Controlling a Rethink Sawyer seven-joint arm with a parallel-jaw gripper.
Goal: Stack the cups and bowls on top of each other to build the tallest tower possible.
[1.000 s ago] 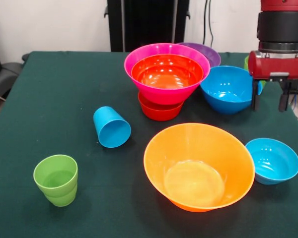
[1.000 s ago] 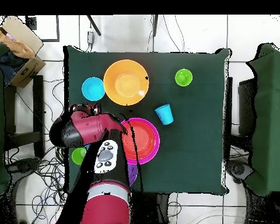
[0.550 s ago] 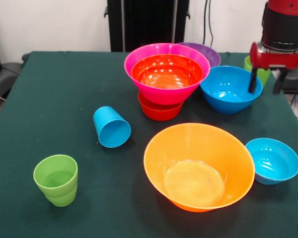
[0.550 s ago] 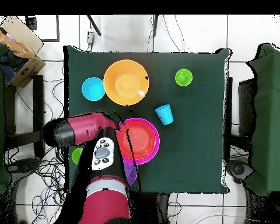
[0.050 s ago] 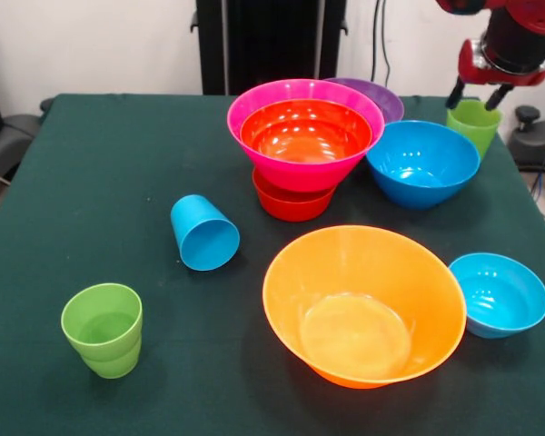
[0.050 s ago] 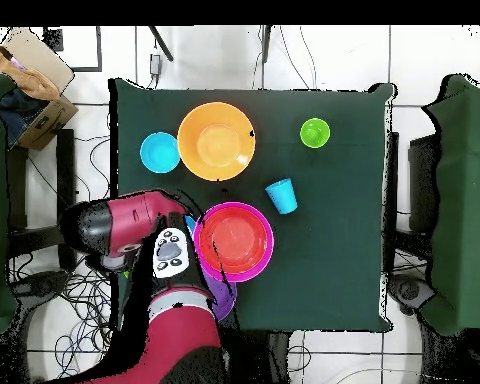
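My gripper hangs open at the far right, one fingertip at each side of the rim of an upright lime green cup, with nothing held. The tower is a large pink bowl holding a red-orange bowl, both resting on a small red-orange bowl. A purple bowl stands behind it and a blue bowl to its right. In front are the large orange bowl and a small blue bowl. A sky blue cup lies on its side. Another lime green cup stands upright.
The green tablecloth covers the whole table. In the overhead view my red arm hides the gripper, the blue bowl and the cup beneath it. A cardboard box sits off the table, and chairs stand at both sides.
The gripper has moved back from beside the blue bowl toward the far right corner, uncovering the lime green cup. Nothing on the table has moved.
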